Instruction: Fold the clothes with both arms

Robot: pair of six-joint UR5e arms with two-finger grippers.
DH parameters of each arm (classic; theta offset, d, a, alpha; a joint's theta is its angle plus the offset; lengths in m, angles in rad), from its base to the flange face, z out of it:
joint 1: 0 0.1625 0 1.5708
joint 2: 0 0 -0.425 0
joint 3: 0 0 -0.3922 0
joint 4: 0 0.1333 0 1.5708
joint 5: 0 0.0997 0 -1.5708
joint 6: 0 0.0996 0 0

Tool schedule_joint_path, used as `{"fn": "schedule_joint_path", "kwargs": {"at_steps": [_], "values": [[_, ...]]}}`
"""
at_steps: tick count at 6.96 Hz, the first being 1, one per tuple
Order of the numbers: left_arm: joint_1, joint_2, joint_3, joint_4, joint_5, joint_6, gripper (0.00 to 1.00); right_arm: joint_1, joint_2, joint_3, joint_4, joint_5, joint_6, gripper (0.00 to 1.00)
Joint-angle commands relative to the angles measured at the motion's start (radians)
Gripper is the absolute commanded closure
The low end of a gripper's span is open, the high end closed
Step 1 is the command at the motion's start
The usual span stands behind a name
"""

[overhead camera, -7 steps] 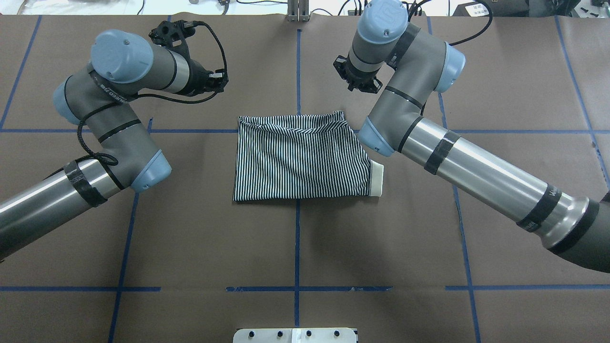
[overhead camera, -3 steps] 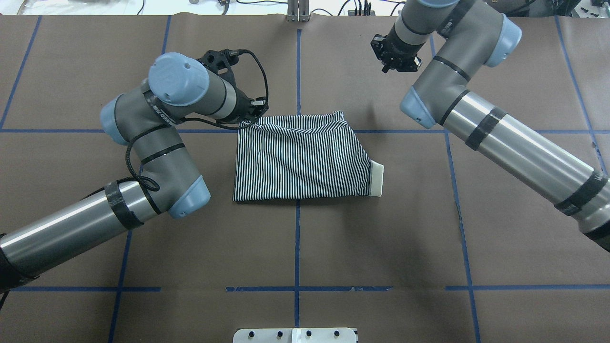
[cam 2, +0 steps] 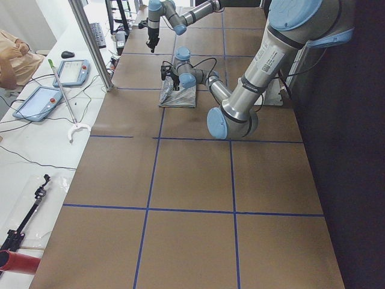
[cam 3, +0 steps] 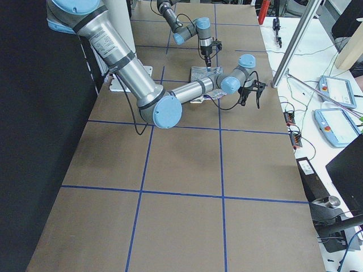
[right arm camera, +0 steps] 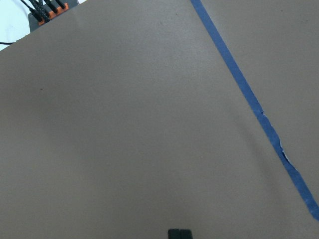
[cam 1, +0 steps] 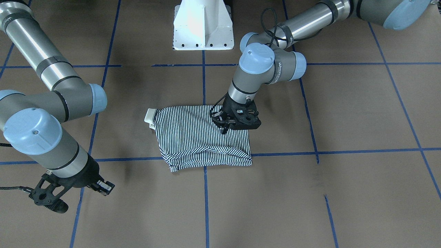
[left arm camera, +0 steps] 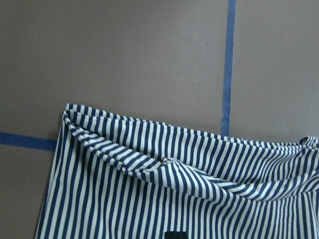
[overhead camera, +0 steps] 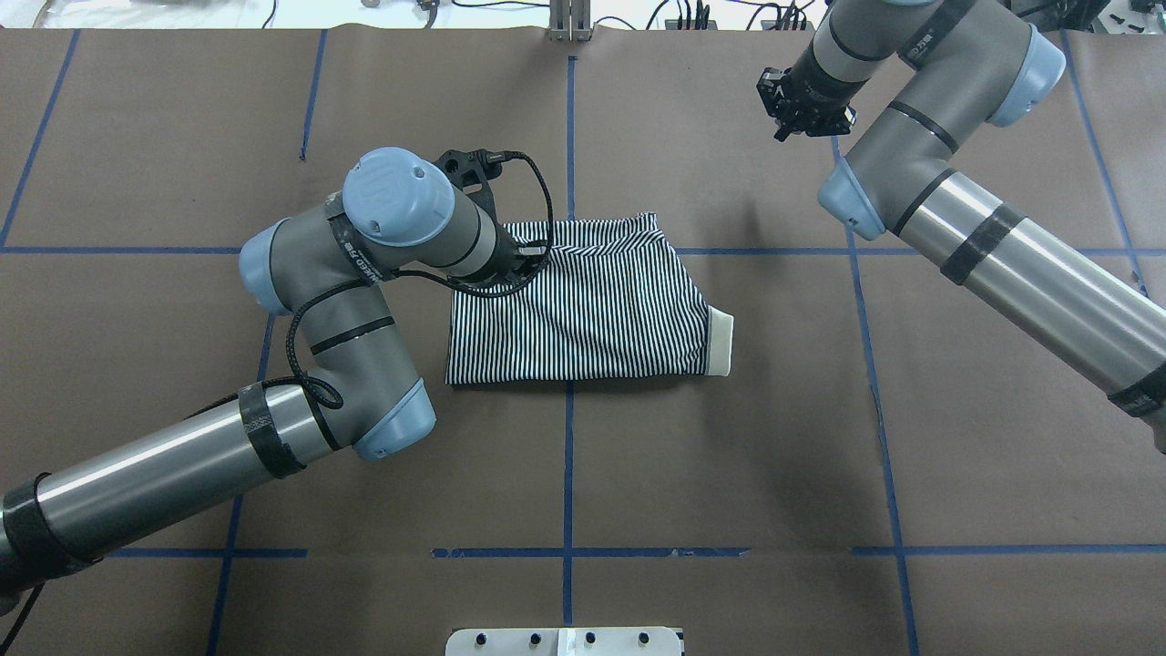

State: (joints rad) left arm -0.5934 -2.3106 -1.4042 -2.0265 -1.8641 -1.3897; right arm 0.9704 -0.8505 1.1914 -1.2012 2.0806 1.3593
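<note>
One garment is under inspection: the striped polo shirt (overhead camera: 583, 314) is found at the centre of the brown-papered table (overhead camera: 729, 456), laid across the middle line of blue tape (overhead camera: 567, 474). It is already reduced to a compact, roughly rectangular packet. A cream band (overhead camera: 721, 342) is seen projecting from the packet's edge on the robot's right. Along the far edge a loose, sagging ridge of fabric (left arm camera: 149, 167) is noted in the left wrist view, so that edge is not lying flat.

The left gripper (cam 1: 225, 128) is positioned over the far left corner of the shirt, fingers pointed down at the cloth; from the wrist view its fingertips are judged to be together, with no fabric pinched. Contact with the cloth cannot be confirmed. The right gripper (overhead camera: 794, 114) is held well apart from the shirt, above bare table at the far right, and its pads are seen pressed together on nothing.

Folding is judged largely complete. Smoothing of the rumpled far edge, tucking of the cream band, and possibly one further fold are considered outstanding
</note>
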Motion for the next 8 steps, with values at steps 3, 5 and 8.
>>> {"fn": "schedule_joint_path", "kwargs": {"at_steps": [3, 5, 8], "values": [[-0.028, -0.029, 0.077, -0.026, 0.005, 0.083, 1.00, 0.001, -0.031, 0.016, 0.002, 0.003, -0.005, 1.00], [-0.052, -0.104, 0.216, -0.078, 0.006, 0.096, 1.00, -0.002, -0.030, 0.016, 0.002, 0.003, -0.002, 1.00], [-0.146, -0.235, 0.533, -0.300, 0.048, 0.153, 1.00, -0.002, -0.028, 0.017, 0.002, 0.003, 0.003, 1.00]]}}
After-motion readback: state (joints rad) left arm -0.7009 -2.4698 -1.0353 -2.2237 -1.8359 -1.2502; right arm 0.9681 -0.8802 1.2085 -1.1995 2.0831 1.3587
